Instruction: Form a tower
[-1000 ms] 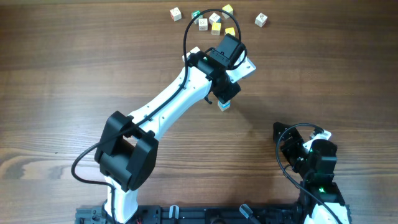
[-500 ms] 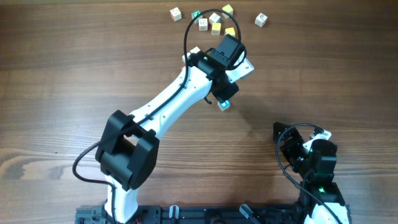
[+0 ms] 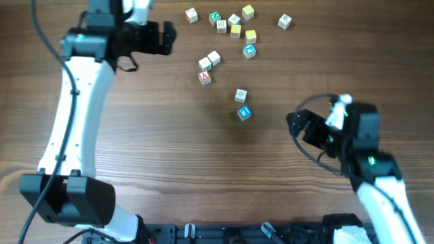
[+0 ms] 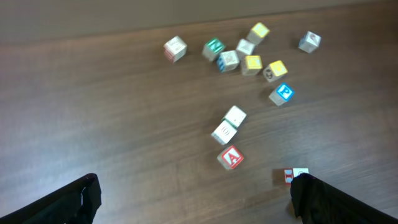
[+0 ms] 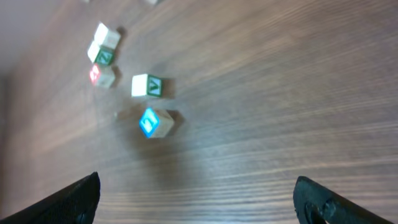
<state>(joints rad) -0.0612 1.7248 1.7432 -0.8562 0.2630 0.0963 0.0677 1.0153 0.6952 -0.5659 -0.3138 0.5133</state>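
The dark wood-grain tabletop (image 3: 135, 149) fills almost the whole overhead view, with a black rail (image 3: 224, 234) along its near edge. In the left wrist view its far edge meets a plain dull band. The left arm (image 3: 71, 102) runs up the left side to the far left corner. Its left gripper (image 4: 196, 183) is open, fingers spread wide with only bare wood between them. The right arm (image 3: 380, 183) sits low on the right. Its right gripper (image 5: 196, 185) is also open and holds nothing. It points toward the middle of the tabletop. The widest free stretches are the centre-left, the near middle and the far right. No tower stands: every cube in view lies singly on the wood. A loose cluster of cubes (image 3: 234, 20) lies near the far edge. A touching pair (image 3: 210, 59) lies nearer the middle, with a red-lettered cube (image 3: 204, 76) just beside it. A green-lettered cube (image 3: 241, 95) and a blue-faced cube (image 3: 244, 113) lie near each other in the centre, between the two grippers.
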